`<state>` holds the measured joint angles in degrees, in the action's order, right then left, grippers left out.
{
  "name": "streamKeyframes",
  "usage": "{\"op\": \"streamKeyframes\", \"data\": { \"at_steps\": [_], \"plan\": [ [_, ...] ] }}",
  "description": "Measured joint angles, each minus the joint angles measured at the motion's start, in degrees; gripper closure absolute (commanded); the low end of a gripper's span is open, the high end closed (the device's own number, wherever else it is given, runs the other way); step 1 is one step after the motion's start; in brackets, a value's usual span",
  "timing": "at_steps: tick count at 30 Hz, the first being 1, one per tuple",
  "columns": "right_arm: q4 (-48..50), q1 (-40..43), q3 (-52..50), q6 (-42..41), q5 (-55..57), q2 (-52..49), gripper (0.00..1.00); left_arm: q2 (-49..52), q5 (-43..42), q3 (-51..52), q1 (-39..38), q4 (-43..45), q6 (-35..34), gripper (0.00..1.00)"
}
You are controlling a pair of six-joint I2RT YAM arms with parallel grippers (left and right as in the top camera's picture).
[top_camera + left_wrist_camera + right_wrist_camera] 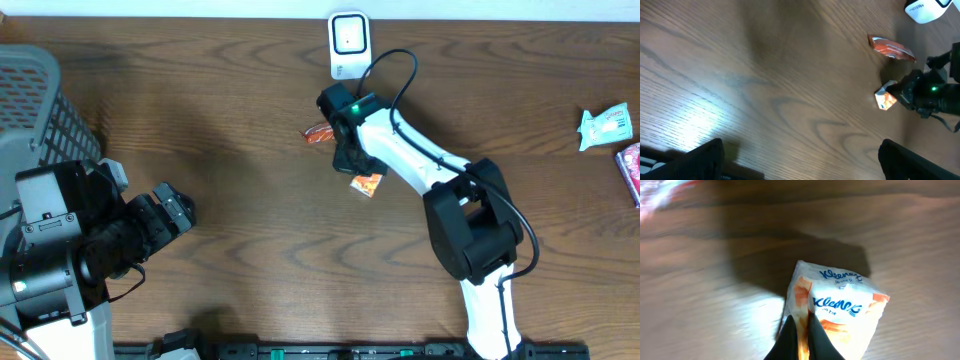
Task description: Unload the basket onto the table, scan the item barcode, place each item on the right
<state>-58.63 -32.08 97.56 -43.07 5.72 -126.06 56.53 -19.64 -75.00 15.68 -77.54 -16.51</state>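
- Table (pixel 230 120): dark brown wood, strong grain, fills nearly all views.
- Pale strip (pixel 150 8) along far edge, beyond the tabletop.
- Grey mesh basket (pixel 40 90) at far-left corner.
- Bright glare patch (pixel 685 125) on wood, left wrist view.

Mock shop checkout: scanner (pixel 348 40), basket (pixel 40 110), wooden table (pixel 250 220)

An orange-and-white Kleenex pack (pixel 840 310), edge pinched in the right fingers (pixel 787 342), tilts near the white scanner (pixel 348 42).
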Motion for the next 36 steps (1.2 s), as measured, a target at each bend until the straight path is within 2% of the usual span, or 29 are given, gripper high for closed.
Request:
{"op": "streamKeyframes", "data": {
  "at_steps": [7,13,19,23,27,28,30,31,32,36],
  "plan": [
    [0.9,2.1,5.0,17.9,-23.1,-0.5,0.99,0.0,0.0,0.0,0.0,0.0,0.0,0.02],
    [1.8,7.1,5.2,29.7,-44.2,-0.5,0.99,0.0,0.0,0.0,0.0,0.0,0.0,0.02],
    [-0.8,13.8,4.3,34.2,-49.3,-0.5,0.97,0.0,0.0,0.0,0.0,0.0,0.0,0.02],
    [-1.1,13.7,3.3,34.8,-48.6,-0.6,0.85,0.0,0.0,0.0,0.0,0.0,0.0,0.02],
    [3.5,8.5,3.1,31.1,-43.3,-0.6,0.79,0.0,0.0,0.0,0.0,0.0,0.0,0.02],
    [4.7,6.7,3.1,29.4,-41.2,-0.6,0.74,0.0,0.0,0.0,0.0,0.0,0.0,0.02],
    [6.8,3.3,3.1,25.9,-36.8,-0.6,0.43,0.0,0.0,0.0,0.0,0.0,0.0,0.02],
    [7.5,1.6,3.1,24.5,-34.4,-0.6,0.31,0.0,0.0,0.0,0.0,0.0,0.0,0.02],
    [8.2,-0.2,3.1,23.0,-31.8,-0.6,0.26,0.0,0.0,0.0,0.0,0.0,0.0,0.02],
    [8.9,-5.0,3.1,17.5,-19.6,-0.6,0.27,0.0,0.0,0.0,0.0,0.0,0.0,0.02]
  ]
}}
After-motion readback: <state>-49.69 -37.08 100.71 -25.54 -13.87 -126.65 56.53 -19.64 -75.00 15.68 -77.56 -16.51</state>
